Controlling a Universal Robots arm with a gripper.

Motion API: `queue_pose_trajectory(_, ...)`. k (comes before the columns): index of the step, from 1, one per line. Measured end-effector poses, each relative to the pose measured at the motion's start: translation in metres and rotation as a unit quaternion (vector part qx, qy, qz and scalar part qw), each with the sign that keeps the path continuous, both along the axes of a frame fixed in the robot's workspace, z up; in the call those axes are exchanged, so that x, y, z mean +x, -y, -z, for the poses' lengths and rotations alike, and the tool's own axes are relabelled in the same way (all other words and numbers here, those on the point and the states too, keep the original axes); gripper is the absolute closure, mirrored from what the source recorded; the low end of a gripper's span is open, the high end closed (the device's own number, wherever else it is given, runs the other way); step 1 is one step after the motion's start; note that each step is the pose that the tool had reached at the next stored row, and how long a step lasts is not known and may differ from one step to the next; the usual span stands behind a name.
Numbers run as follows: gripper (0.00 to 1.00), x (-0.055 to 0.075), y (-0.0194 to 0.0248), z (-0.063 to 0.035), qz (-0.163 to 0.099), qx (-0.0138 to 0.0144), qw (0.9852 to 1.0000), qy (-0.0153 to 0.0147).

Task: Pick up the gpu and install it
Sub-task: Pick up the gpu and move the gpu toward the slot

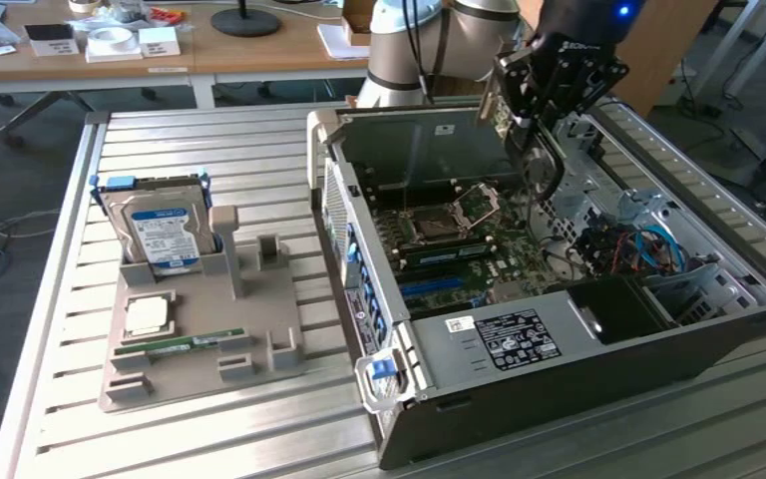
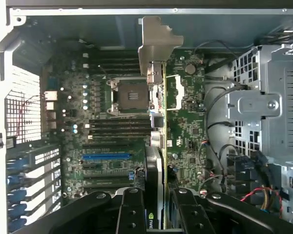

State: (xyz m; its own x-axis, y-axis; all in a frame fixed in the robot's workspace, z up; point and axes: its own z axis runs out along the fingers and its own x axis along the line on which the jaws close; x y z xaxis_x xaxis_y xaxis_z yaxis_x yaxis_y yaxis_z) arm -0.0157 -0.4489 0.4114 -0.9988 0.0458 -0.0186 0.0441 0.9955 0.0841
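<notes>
My gripper (image 1: 539, 112) hangs over the open computer case (image 1: 356, 200), shut on the gpu (image 1: 539, 160), which points down towards the motherboard (image 1: 463, 249). In the wrist view the gpu (image 2: 162, 146) shows edge-on: a thin green board with a black block on one face and its silvery end bracket (image 2: 156, 44) at the far end. The gripper (image 2: 158, 207) clamps it from both sides with black fingers (image 2: 132, 212). The card is still above the motherboard (image 2: 190, 126), beside the CPU socket (image 2: 132, 95) and apart from the blue slot (image 2: 106, 156).
A grey parts holder (image 1: 263, 344) on the slatted table at the exterior view's left carries a hard drive (image 1: 164, 235), a RAM stick (image 1: 177, 346) and a CPU (image 1: 148, 314). Inside the case, a metal drive cage (image 2: 268, 102) and loose cables (image 1: 636, 249) crowd one side.
</notes>
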Motion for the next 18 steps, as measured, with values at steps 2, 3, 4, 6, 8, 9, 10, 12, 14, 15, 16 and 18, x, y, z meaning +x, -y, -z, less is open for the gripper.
queue_pose_trajectory(2, 0.73, 0.000, 0.0000, 0.0000, 0.000, 0.0000, 1.0000, 0.0000)
queue_pose_trajectory(3, 0.73, 0.000, 0.0000, 0.0000, 0.000, 0.0000, 1.0000, 0.0000)
queue_pose_trajectory(4, 0.73, 0.000, 0.0000, 0.0000, 0.000, 0.0000, 1.0000, 0.0000)
queue_pose_trajectory(6, 0.73, 0.001, 0.0000, 0.0000, 0.000, 0.0000, 1.0000, 0.0000)
queue_pose_trajectory(8, 0.73, 0.006, 0.0000, 0.0001, 0.000, 0.0000, 1.0000, 0.0000)
queue_pose_trajectory(9, 0.73, 0.009, 0.0000, 0.0002, 0.000, 0.0001, 1.0000, 0.0000)
queue_pose_trajectory(10, 0.73, 0.012, 0.0000, 0.0003, 0.000, 0.0001, 1.0000, 0.0000)
queue_pose_trajectory(12, 0.73, 0.017, 0.0000, 0.0004, -0.002, 0.0000, 1.0000, 0.0000)
queue_pose_trajectory(14, 0.73, 0.021, 0.0000, 0.0006, -0.002, 0.0000, 1.0000, 0.0000)
queue_pose_trajectory(15, 0.73, 0.025, 0.0000, 0.0007, -0.002, -0.0001, 1.0000, 0.0000)
queue_pose_trajectory(16, 0.73, 0.029, 0.0000, 0.0008, -0.002, 0.0000, 1.0000, 0.0000)
queue_pose_trajectory(18, 0.73, 0.037, 0.0000, 0.0010, -0.003, 0.0001, 1.0000, 0.0000)
